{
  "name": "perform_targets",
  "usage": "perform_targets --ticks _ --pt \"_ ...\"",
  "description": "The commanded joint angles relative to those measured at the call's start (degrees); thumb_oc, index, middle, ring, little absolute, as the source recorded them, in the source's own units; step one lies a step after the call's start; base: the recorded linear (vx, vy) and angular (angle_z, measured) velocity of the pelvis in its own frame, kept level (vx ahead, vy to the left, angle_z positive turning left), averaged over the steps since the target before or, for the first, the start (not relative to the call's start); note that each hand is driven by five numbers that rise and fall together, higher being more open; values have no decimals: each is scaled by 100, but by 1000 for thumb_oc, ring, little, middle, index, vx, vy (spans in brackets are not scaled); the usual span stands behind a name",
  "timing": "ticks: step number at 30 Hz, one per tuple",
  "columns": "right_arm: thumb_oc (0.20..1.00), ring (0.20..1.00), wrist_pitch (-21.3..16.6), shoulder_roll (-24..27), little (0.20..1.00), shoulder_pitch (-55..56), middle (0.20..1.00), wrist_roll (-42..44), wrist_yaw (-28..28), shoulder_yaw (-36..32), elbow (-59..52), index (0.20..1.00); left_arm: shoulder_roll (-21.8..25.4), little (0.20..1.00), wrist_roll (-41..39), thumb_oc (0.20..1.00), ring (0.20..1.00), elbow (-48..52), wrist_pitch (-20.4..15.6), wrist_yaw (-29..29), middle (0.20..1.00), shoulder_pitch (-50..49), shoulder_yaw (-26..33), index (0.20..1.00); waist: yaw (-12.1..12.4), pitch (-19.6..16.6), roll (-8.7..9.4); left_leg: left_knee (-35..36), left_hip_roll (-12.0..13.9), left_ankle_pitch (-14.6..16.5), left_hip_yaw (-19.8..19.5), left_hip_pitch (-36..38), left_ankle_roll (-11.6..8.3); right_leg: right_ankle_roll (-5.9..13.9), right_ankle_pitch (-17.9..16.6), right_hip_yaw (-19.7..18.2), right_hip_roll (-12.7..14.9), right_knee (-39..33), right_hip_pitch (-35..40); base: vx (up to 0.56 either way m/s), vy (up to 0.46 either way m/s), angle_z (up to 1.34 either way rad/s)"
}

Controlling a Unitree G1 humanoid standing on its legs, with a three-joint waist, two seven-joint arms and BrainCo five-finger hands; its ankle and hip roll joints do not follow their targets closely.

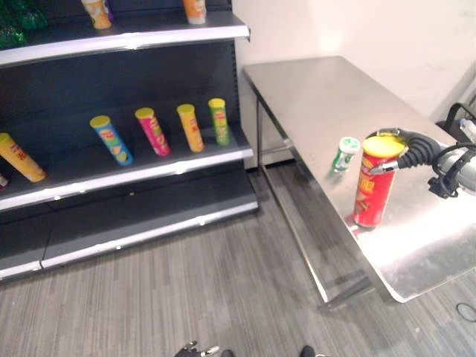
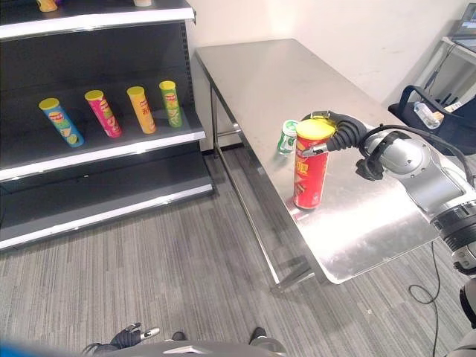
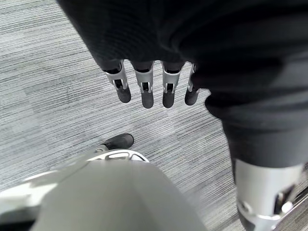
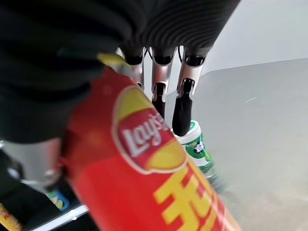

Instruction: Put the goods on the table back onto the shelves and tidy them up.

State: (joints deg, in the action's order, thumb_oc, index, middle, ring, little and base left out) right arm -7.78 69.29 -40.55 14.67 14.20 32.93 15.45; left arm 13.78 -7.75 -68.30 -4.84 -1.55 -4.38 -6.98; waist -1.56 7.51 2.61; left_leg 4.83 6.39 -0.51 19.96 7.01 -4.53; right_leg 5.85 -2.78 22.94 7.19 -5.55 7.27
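A tall red chip can (image 1: 375,182) with a yellow lid stands upright on the steel table (image 1: 320,97), near its front right part. My right hand (image 2: 336,128) sits at the can's top. Its fingers (image 4: 182,103) reach straight past the far side and its thumb (image 2: 316,151) lies across the near side. A small green and white can (image 1: 345,154) stands just beyond the red one. My left hand (image 3: 144,91) hangs low over the floor with relaxed, empty fingers.
The dark shelf unit (image 1: 149,167) stands left of the table. Its middle shelf holds a blue can (image 1: 111,140), a pink can (image 1: 152,132), a yellow can (image 1: 190,128), a green can (image 1: 219,121) and another yellow can (image 1: 21,158). A dark chair stands beyond the table's right side.
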Motion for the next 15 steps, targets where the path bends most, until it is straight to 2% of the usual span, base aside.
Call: perform_targets --ticks 1,4,5,6,9,11,14,15 --pt "200 200 -186 364 200 -29 200 -262 -309 -178 -448 200 171 1000 52 1000 1000 -117 -83 7 1000 281 -171 1000 44 -72 94 -103 570 -450 394 -23 -653 376 409 -111 265 318 21 0 0 0" --pt "200 200 -279 375 200 710 200 -361 -568 -1211 -907 200 124 1000 90 1000 1000 -79 -96 41 1000 247 -46 1000 -39 -68 60 -140 592 -421 404 -5 -639 366 428 -136 253 335 17 -3 -10 0" --pt "200 200 -274 377 200 793 200 -366 -564 -1292 -933 200 138 1000 90 1000 1000 -79 -95 41 1000 251 -65 1000 -18 -68 70 -142 592 -421 403 -5 -639 366 429 -136 253 336 17 -3 -34 -1" --pt "200 200 -314 335 200 1192 200 -394 -684 -1854 -1129 200 131 1000 107 1000 1000 -42 -100 40 1000 244 -33 1000 -28 -68 66 -166 604 -406 400 -1 -635 359 437 -145 241 334 19 2 -41 -4" --pt "200 200 -432 221 200 1815 200 -273 -882 -2846 -1648 200 127 1000 45 1000 1000 78 -143 74 1000 212 68 1000 -52 -39 54 -326 661 -377 341 -55 -640 328 465 -187 206 324 14 -16 -69 0" --pt "200 200 -483 150 200 1978 200 -271 -959 -3158 -1848 200 139 1000 1 1000 1000 169 -156 83 1000 198 125 1000 -44 -10 58 -428 672 -321 273 -137 -634 314 485 -224 196 324 -15 -42 -63 -4" --pt "200 200 -585 -70 200 2212 200 -288 -1133 -3766 -2270 200 160 1000 -286 1000 1000 477 -211 153 1000 217 204 1000 46 239 81 -1508 725 -165 -216 -858 -674 226 573 -301 201 392 -106 -149 -55 -4" --pt "200 200 -606 -244 200 2325 200 -423 -1279 -4010 -2415 200 113 1000 -623 1000 1000 509 -229 248 1000 276 325 1000 70 377 45 -1899 818 -398 -765 -1243 -940 202 573 -258 221 382 -126 -156 44 2"
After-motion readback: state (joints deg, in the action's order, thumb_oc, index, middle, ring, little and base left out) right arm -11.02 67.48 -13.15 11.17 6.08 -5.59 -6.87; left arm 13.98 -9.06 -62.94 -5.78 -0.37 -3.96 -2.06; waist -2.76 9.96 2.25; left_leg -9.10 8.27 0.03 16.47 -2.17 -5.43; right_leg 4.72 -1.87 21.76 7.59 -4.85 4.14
